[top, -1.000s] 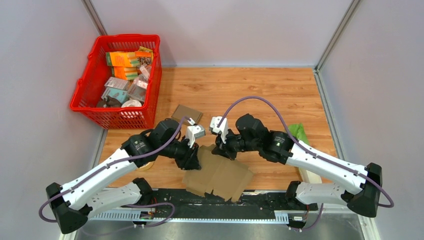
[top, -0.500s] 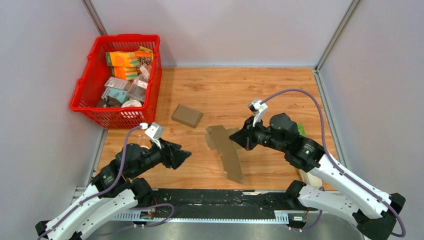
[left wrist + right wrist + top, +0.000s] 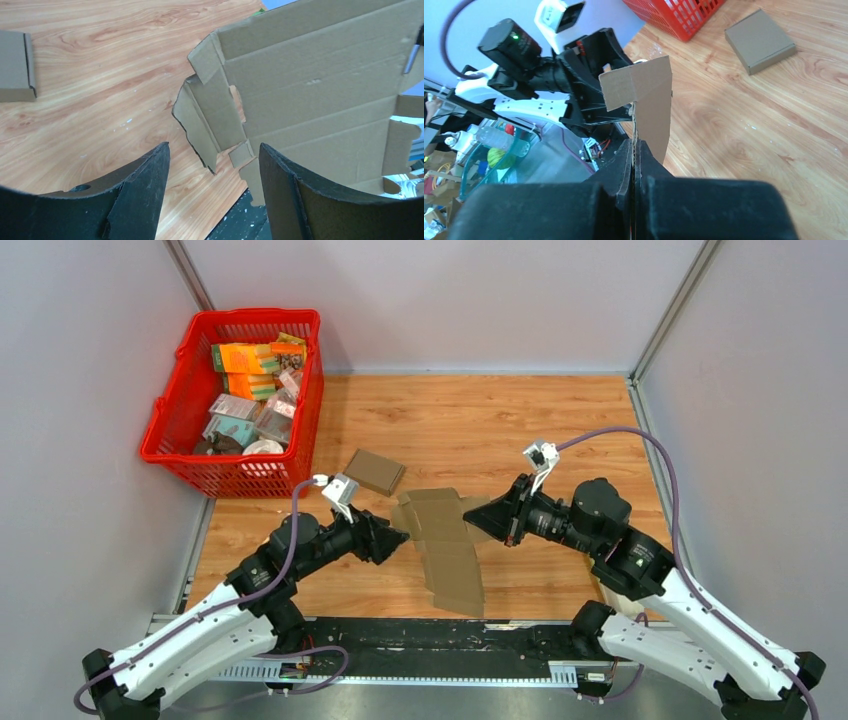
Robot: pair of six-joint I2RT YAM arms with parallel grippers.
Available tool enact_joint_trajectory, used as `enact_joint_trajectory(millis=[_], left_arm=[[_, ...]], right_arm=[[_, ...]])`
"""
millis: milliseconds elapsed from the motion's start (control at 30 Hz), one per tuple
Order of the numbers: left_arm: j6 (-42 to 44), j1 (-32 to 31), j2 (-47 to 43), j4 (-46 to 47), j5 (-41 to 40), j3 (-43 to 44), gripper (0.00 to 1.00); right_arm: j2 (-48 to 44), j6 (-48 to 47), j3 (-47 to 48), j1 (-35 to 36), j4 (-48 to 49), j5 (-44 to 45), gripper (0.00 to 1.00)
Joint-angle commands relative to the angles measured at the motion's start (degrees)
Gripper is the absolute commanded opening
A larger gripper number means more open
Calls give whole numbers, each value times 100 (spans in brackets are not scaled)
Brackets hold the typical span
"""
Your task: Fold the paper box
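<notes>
Left gripper [image 3: 398, 534] is back at the blank [image 3: 450, 550], jaws spread, tips just beside its left flaps. Right gripper [image 3: 478, 521] pinches the right edge, blank raised over the table [image 3: 500, 420]. Regrasp pending; folds not yet made.

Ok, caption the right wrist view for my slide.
The right tool pinches the unfolded cardboard blank edge-on, left arm opposite, a closed cardboard box on the wooden table behind.

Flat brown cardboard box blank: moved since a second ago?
Yes. The flat brown cardboard box blank has shifted farther up the top view, toward the small closed cardboard box, pinched in the right gripper.
</notes>
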Motion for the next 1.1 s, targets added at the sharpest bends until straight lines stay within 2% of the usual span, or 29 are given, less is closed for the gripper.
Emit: enact_joint_trajectory(millis=[0,133,167,233,267,367,400,433,467,500,533,567,600,633,700,767,933,1067], left_arm=[[-113,4,269,886,274,-83,74],[-175,13,279,1696,564,-232,67],[-183,13,148,2054,635,-346,58],[-236,13,-19,2276,653,-469,47],[-219,13,-142,2199,618,-505,29],[-114,13,-283,1971,688,-505,7],[-70,13,-327,1935,801,-505,4],[-17,13,-371,1856,846,-496,1],[140,13,-467,1438,855,-392,0],[255,13,-520,1181,881,-312,0],[378,13,-564,918,916,-129,0],[640,13,-652,306,934,-23,0],[764,13,-696,47,995,74,0],[879,13,-784,-399,1039,267,0],[1116,13,-846,-648,1320,409,0],[1318,13,-802,-1079,1609,689,0],[1618,13,-591,-1844,1936,1234,0],[1618,13,-714,-1810,2348,1174,0]], right_arm=[[-173,204,148,-13,371,-287,0],[-243,205,78,-13,441,-533,0],[-278,187,52,-21,442,-586,0],[-392,152,-27,-13,485,-735,0],[-453,152,-97,-21,512,-762,0],[-586,99,-177,-22,477,-745,2],[-595,21,-160,-22,268,-693,9],[-560,-119,-133,-22,118,-605,36],[-490,-556,-37,-22,-127,-552,50],[-341,-865,312,-22,-895,-438,57],[-183,-1094,567,-22,-1303,-228,73],[245,-1479,796,-13,-1690,-131,83],[484,-1614,1312,-13,-2425,18,89],[965,-1711,1561,-13,-2754,281,96],[1302,-2053,2105,22,-3221,188,100],[1610,-2360,2353,179,-3250,65,100],[2050,-2827,2609,224,-2855,-1183,100],[2156,-3091,2407,216,-2170,-1658,100]])
